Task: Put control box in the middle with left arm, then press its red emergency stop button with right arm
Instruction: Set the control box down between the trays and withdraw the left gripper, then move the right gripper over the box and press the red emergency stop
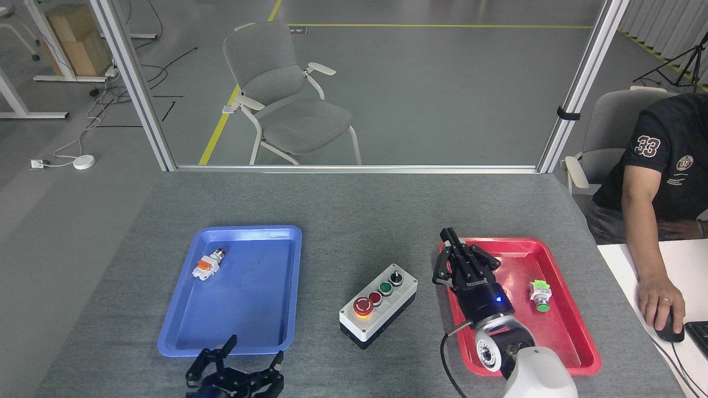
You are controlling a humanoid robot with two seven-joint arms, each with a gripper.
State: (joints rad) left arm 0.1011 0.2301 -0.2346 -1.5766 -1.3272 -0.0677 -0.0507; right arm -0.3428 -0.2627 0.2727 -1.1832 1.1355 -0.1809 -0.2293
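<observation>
The control box (pixel 387 309), light grey on a black base, lies on the table between the two trays, slanted, with nothing touching it. Its red emergency stop button (pixel 362 305) is at the near-left end, on a yellow ring. My left gripper (pixel 251 356) is low at the bottom edge, left of the box and well apart from it, open and empty. My right gripper (pixel 462 251) hovers over the left rim of the red tray (pixel 558 326), right of the box and above its far end. Its fingers are drawn together on nothing.
A blue tray (pixel 243 320) on the left holds a small white-orange push-button part (pixel 207 266). A green-capped part (pixel 540 293) lies in the red tray. A person sits at the right, their hand (pixel 661 301) on a mouse.
</observation>
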